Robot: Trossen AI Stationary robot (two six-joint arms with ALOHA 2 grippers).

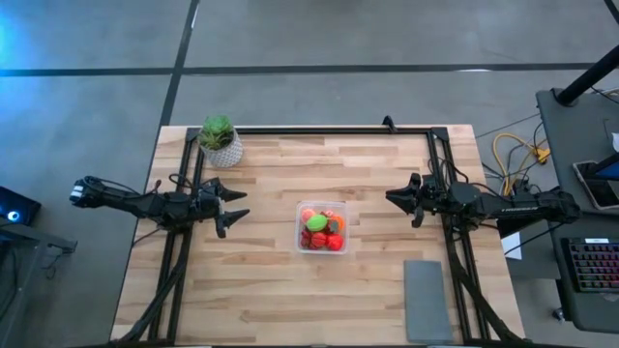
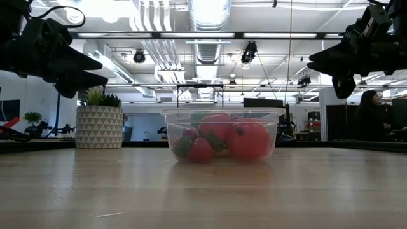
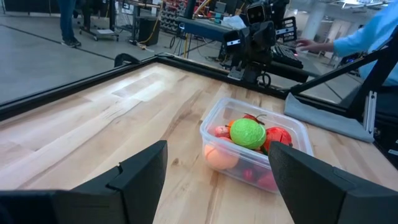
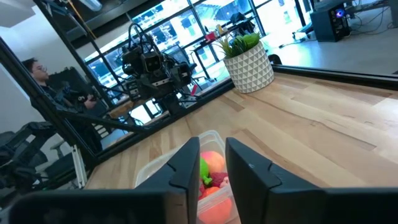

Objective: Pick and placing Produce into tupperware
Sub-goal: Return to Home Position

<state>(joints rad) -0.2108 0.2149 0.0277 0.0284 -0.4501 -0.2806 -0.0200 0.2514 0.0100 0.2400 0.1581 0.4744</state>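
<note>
Left wrist view: the left arm's fingers (image 3: 140, 177) stand wide apart and empty, raised above the wooden counter (image 3: 93, 124) and pointing toward the tupperware (image 3: 208, 124). The right arm's fingers (image 4: 186, 171) are nearly together, with only a slim gap between them. They hold nothing and face the same container from the opposite side. Seen from above, each arm hangs over its own side of the counter, well apart from the tupperware, which sits near the middle. Inside it lies the produce (image 1: 322, 232): a lime-green round piece (image 3: 247, 132) on top of red and orange fruits. A potted plant (image 1: 220, 140) stands at the back-left corner. A flat grey pad (image 1: 427, 300) lies at the counter's right edge, apart from the container.
</note>
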